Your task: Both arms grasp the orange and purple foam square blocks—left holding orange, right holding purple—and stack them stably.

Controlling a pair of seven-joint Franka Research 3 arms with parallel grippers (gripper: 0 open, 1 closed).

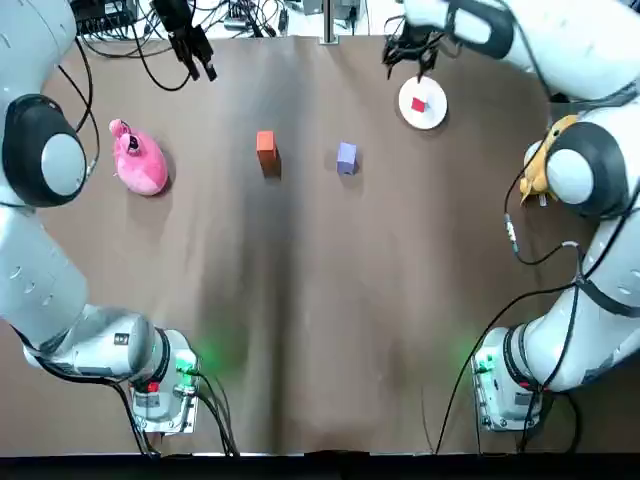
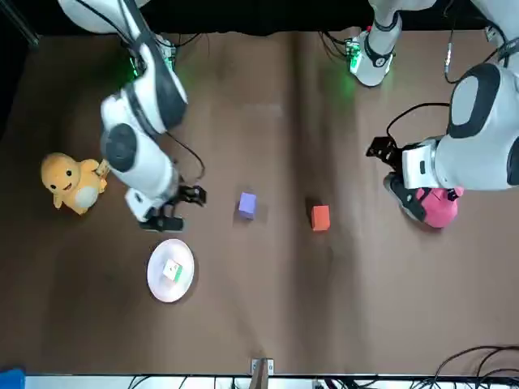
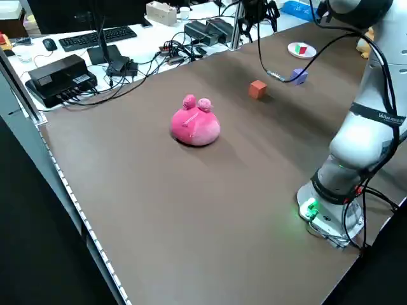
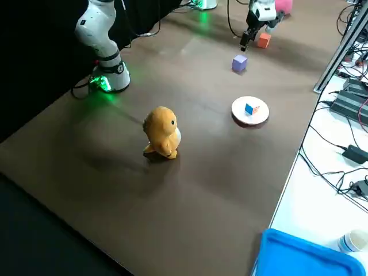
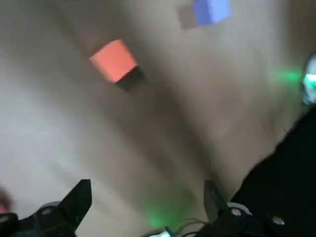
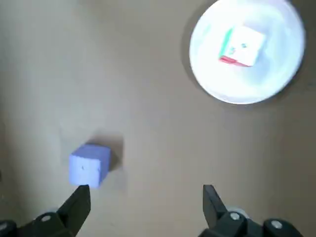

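Blocks: orange block (image 1: 265, 145) and purple block (image 1: 346, 156) sit apart, side by side on the bench (image 1: 320, 300), orange on the left arm's side.
Left jaws: wide open, empty, raised on the pink toy's side of the orange block, well apart from it.
Right jaws: wide open, empty, near the plate (image 1: 423, 103), purple block off to one side.
Next: likely centre each pair over its block, square to the flat faces, descend straight, squeeze lightly; foam probably squashes.
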